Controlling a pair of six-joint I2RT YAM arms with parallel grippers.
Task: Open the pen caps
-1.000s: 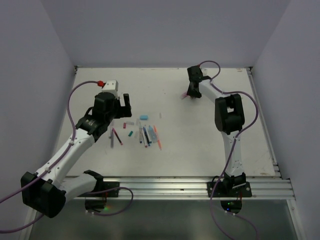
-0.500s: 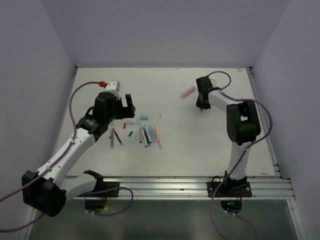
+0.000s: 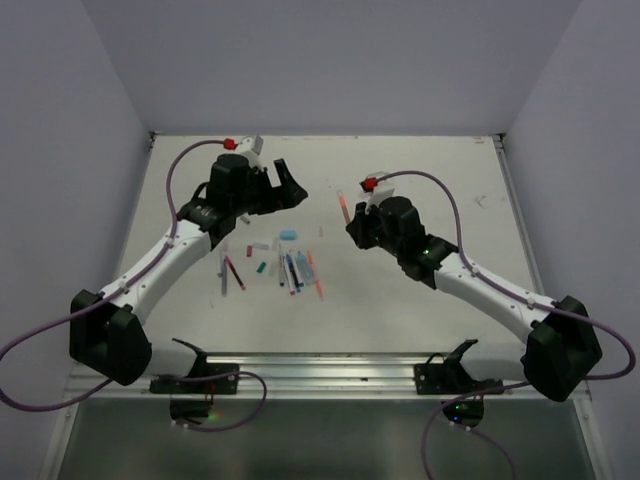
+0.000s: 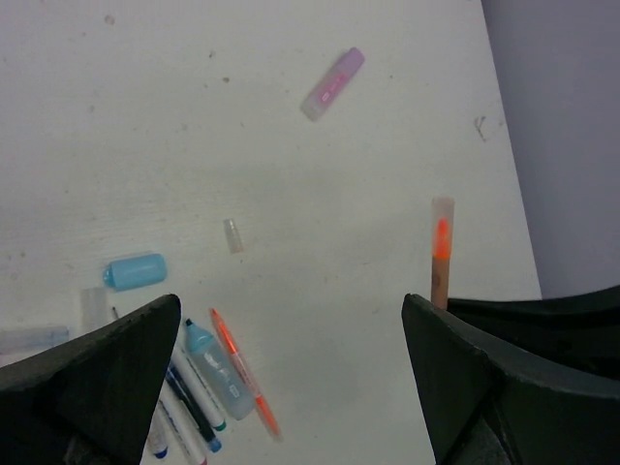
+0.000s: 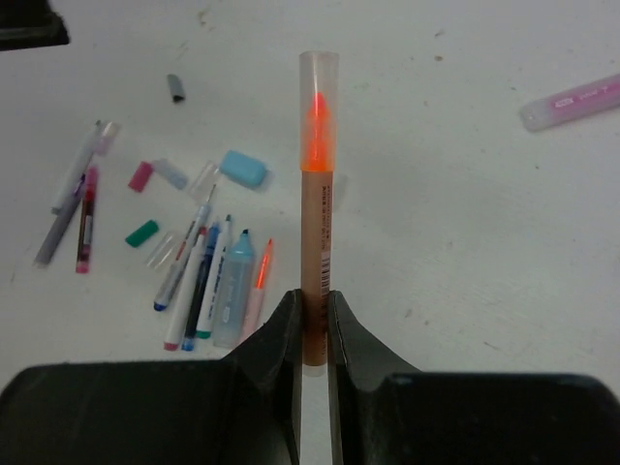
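Observation:
My right gripper is shut on an orange pen and holds it upright above the table, its clear cap on the far end. In the top view the right gripper holds the pen mid-table. My left gripper is open and empty, a short way left of the pen. In the left wrist view the capped pen stands just past the right finger of the left gripper. Several pens lie bunched on the table below.
A pink-purple highlighter lies alone farther back. Loose caps lie near the bunch: light blue, teal, pink, grey. A dark red pen lies at the left. Walls close the table's back and sides.
My right arm swung from the back right to mid-table and now shows the orange pen in its grip. My left gripper moved back and right, towards the pen.

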